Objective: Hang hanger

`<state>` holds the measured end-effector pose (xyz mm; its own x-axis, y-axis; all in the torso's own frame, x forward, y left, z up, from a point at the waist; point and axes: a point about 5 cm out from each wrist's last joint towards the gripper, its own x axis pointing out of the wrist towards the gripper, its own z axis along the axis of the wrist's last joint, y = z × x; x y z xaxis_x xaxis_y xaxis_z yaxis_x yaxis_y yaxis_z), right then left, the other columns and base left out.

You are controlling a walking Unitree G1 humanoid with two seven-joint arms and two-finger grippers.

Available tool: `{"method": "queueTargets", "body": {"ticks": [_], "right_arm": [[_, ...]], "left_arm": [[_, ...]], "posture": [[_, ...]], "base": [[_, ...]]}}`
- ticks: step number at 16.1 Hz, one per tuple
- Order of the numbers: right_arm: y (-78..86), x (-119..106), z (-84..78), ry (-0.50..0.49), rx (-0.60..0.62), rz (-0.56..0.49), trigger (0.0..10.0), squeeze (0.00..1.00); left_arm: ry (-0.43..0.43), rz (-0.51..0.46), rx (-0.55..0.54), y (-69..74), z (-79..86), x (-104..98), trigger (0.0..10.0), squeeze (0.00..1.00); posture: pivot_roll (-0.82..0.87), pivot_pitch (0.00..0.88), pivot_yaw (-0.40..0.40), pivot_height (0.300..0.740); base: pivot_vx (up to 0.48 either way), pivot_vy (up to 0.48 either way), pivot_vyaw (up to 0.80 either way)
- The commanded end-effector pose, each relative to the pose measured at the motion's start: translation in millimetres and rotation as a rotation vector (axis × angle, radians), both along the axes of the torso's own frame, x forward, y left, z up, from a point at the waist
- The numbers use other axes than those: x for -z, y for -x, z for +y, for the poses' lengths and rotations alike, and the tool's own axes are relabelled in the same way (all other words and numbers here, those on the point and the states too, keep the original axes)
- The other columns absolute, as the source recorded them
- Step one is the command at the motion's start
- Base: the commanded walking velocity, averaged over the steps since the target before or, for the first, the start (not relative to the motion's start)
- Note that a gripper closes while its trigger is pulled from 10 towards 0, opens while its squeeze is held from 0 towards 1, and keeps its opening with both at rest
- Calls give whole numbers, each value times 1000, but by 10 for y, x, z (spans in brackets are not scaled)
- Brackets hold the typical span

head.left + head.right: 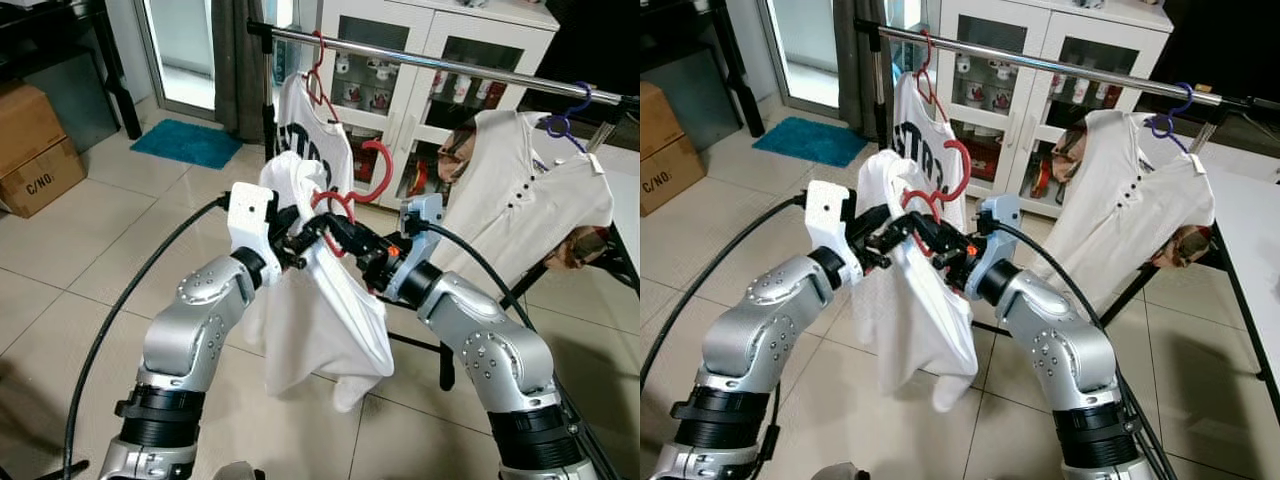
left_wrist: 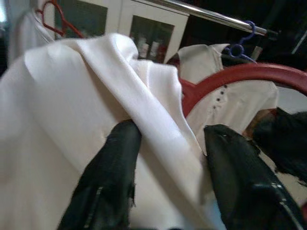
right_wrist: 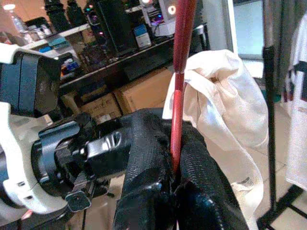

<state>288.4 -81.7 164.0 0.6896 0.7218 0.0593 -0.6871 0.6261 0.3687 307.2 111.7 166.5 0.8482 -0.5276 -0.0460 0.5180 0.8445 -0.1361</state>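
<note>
1. While both arms meet below the rail (image 1: 450, 65), right gripper (image 3: 173, 179) is pinched tight on the red hanger (image 1: 335, 205).
2. Left gripper (image 2: 168, 158) fingers spread, straddling a fold of the white shirt (image 1: 320, 330) draped on that hanger.
3. Hanger is off the rail, beside an already hung printed shirt (image 1: 305, 125).
</note>
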Motion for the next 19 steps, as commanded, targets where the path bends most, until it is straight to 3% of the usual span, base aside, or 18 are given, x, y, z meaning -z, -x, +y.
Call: {"method": "queueTargets", "body": {"ticks": [1, 2, 5, 8, 10, 12, 13, 15, 16, 17, 19], "right_arm": [[-16, -182, -46, -32, -18, -71, 10000, 0], [-15, -177, -108, -21, -22, -73, 10000, 0], [-7, -166, -162, -1, -56, -76, 10000, 0], [-1, -164, -276, 25, -102, -85, 10000, 0], [27, -199, -340, 23, -145, -96, 10000, 0], [92, -324, -468, -33, -241, -119, 10000, 0], [120, -373, -491, -61, -274, -128, 10000, 0], [160, -423, -506, -88, -316, -140, 10000, 0], [196, -450, -509, -100, -350, -147, 10000, 0], [220, -462, -506, -103, -370, -150, 10000, 0], [266, -487, -493, -117, -409, -149, 10000, 0]], "left_arm": [[-10, -19, 4, 42, 53, -13, 10000, 0], [25, -72, 55, 147, 134, -91, 10000, 1000], [-5, -99, 140, 258, 226, -149, 10000, 1000], [5, -198, 118, 286, 500, -366, 10000, 1000], [-26, -234, 71, 282, 725, -440, 10000, 1000], [-170, -184, -100, 229, 1337, -400, 10000, 1000], [-183, -149, -126, 230, 1463, -348, 10000, 1000], [-211, -90, -120, 243, 1555, -233, 10000, 996], [-182, -46, -109, 247, 1573, -150, 10000, 298], [-175, -25, -93, 244, 1579, -96, 10000, 0], [-170, 14, 35, 216, 1509, 18, 10000, 0]], "posture": [[-29, 0, -87, 710], [-26, 0, -88, 710], [-9, 0, -96, 710], [-3, 0, -93, 710], [-2, 0, -90, 710], [-2, 0, -85, 710], [-3, 0, -82, 710], [-4, 0, -80, 710], [-6, 0, -75, 710], [-7, 0, -75, 710], [-7, 0, -75, 710]], "base": [[0, 0, 0], [0, 0, 0], [0, 0, 0], [0, 0, 0], [0, 0, 0], [0, 0, 0], [0, 0, 0], [0, 0, 0], [0, 0, 0], [0, 0, 0], [0, 0, 0]]}}
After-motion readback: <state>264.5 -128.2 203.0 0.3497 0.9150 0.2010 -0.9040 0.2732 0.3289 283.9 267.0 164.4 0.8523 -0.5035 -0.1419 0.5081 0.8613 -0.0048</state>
